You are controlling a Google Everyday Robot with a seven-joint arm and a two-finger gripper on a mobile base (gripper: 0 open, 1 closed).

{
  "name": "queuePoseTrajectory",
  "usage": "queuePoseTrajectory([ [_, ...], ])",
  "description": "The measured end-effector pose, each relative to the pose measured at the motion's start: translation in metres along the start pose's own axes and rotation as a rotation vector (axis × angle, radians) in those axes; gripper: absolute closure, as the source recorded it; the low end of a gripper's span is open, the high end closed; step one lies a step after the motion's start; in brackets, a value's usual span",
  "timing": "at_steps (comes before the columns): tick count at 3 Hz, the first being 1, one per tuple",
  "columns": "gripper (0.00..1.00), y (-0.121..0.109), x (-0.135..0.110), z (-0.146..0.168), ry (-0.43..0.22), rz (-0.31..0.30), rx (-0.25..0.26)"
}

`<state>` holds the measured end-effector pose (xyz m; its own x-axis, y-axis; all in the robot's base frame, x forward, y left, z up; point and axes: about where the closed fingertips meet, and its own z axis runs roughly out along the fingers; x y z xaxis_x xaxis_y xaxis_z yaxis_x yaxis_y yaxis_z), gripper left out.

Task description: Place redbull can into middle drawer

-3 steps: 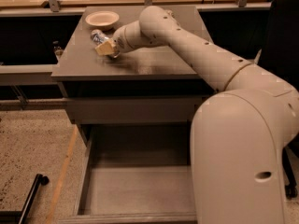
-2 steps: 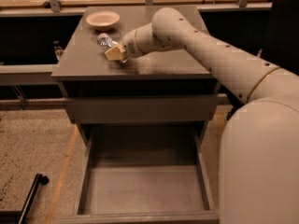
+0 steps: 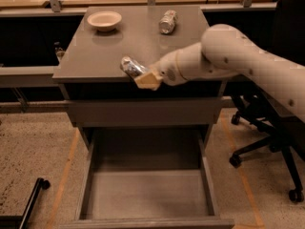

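Redbull can (image 3: 131,66) (silver-blue, tilted) pinched by gripper (image 3: 143,75) fingers at countertop (image 3: 95,56) front edge.

One camera looks steeply down from in front of the cabinet, close enough that the worktop (image 3: 143,37) and open middle drawer (image 3: 147,194) fill the frame. The arm enters from the frame's right side. Its hand (image 3: 143,78) clasps the redbull can (image 3: 132,67) at the worktop's front edge.

No legible text, brand, no. or sign. Redbull can (image 3: 131,67), gripped between jaws of gripper (image 3: 147,79) at front edge of cabinet top (image 3: 95,56): print not readable. Paler can (image 3: 167,21), well beyond jaws, slightly right: label not readable. Middle drawer (image 3: 143,194), below jaws: plain grey.
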<state>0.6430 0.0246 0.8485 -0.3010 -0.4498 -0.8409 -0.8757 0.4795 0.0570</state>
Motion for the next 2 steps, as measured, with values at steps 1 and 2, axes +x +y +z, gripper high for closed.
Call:
queuePoseTrajectory([
  [1,1.0,0.033,0.075,-0.045,0.068,0.116,-0.041],
  [2,1.0,0.065,0.162,-0.075,0.155,0.284,-0.093],
])
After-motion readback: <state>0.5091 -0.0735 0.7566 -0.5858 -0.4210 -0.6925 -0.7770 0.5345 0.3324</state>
